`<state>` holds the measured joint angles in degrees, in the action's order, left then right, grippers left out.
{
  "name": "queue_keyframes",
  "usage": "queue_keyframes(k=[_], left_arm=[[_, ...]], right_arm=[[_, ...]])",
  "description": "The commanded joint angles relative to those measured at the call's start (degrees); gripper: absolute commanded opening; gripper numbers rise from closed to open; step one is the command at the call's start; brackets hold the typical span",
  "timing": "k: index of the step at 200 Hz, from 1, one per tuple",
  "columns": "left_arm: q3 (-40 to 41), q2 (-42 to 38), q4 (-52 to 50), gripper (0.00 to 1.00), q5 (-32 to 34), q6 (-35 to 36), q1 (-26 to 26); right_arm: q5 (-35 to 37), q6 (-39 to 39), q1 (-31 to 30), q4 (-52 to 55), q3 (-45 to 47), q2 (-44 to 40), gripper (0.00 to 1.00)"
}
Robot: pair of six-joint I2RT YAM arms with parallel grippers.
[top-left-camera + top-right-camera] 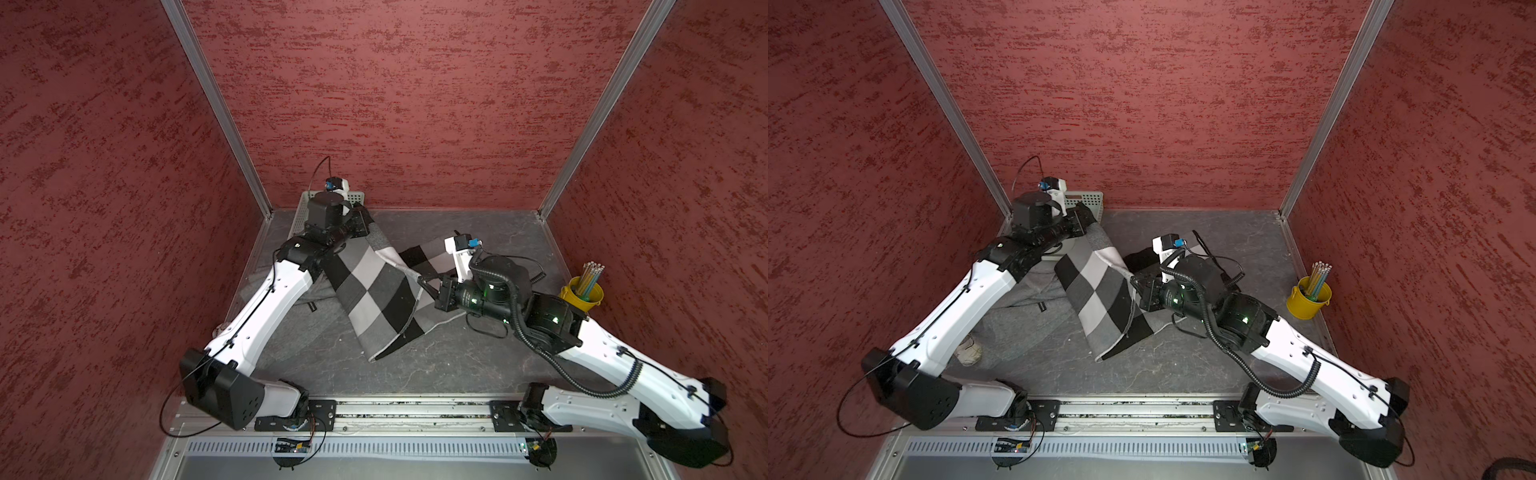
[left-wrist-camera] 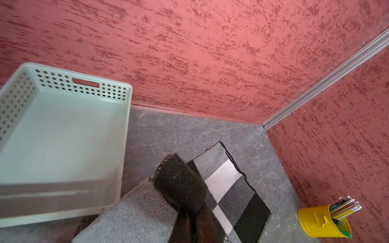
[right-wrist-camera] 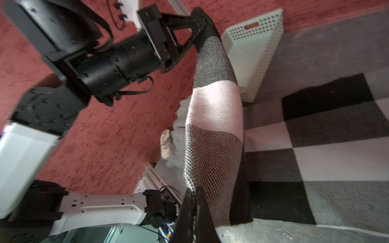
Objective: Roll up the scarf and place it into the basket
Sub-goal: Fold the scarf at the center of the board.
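Observation:
The scarf (image 1: 374,299), checked in grey, black and white, is stretched off the table between both grippers; part of it lies flat (image 3: 328,147). My left gripper (image 1: 365,217) is shut on the scarf's black end (image 2: 179,181), beside the basket's right wall. My right gripper (image 1: 422,283) is shut on the scarf's edge at mid-table, and the right wrist view shows its closed fingertips (image 3: 194,193) pinching the cloth. The pale mint basket (image 2: 84,84) stands in the far left corner with nothing in it. The left arm hides most of it in both top views (image 1: 1090,197).
A yellow bucket of pencils (image 1: 582,293) stands by the right wall. A plain grey cloth (image 1: 1025,316) lies under the left arm, with a small beige object (image 1: 969,351) at its near edge. Red walls close in three sides.

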<state>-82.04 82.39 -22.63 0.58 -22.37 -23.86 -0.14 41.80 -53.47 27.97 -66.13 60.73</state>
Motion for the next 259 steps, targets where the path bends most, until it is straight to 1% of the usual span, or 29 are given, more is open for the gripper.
queue_keyframes(k=[1, 18, 48, 79, 95, 124, 151, 190, 234, 259], left_arm=[[-3.8, 5.83, 3.51, 0.0, 1.67, 1.3, -2.49], [-7.62, 10.75, 4.52, 0.0, 2.49, 1.78, -3.68], [-14.79, 19.15, 5.61, 0.0, 1.58, 2.13, -4.74], [-21.47, 27.25, 5.61, 0.0, -1.14, 2.05, -5.28], [-24.75, 30.79, 5.14, 0.0, -2.38, 1.72, -5.81], [-29.4, 36.43, 6.15, 0.0, -4.5, 0.84, -7.2], [-34.64, 41.44, 5.97, 0.0, -6.87, -0.12, -8.17], [-42.96, 48.49, 4.79, 0.0, -9.68, -1.24, -9.1], [-46.36, 53.59, 6.71, 0.0, -12.31, -4.01, -9.15], [-48.35, 56.72, 7.28, 0.0, -14.9, -5.94, -9.19]], right_arm=[[1.73, 1.36, 3.92, 1.41, 2.85, -1.96, 0.0], [3.67, 0.21, 7.36, 3.69, 4.08, -3.9, 0.0], [4.33, -1.84, 14.15, 5.21, 7.55, -4.93, 0.0], [5.5, -2.42, 19.34, 3.07, 11.34, -4.66, 0.0], [6.79, -2.85, 20.82, 3.21, 11.63, -4.48, 0.0], [11.68, -3.87, 23.5, 5.55, 11.44, -4.82, 0.0], [12.54, -3.99, 26.45, 6.36, 12.39, -5.51, 0.0], [14.75, -4.38, 29.05, 6.94, 14.1, -4.8, 0.0], [19.93, -5.05, 31.36, 8.69, 14.8, -2.87, 0.0], [22.79, -4.72, 32.16, 9.4, 15.88, -1.9, 0.0]])
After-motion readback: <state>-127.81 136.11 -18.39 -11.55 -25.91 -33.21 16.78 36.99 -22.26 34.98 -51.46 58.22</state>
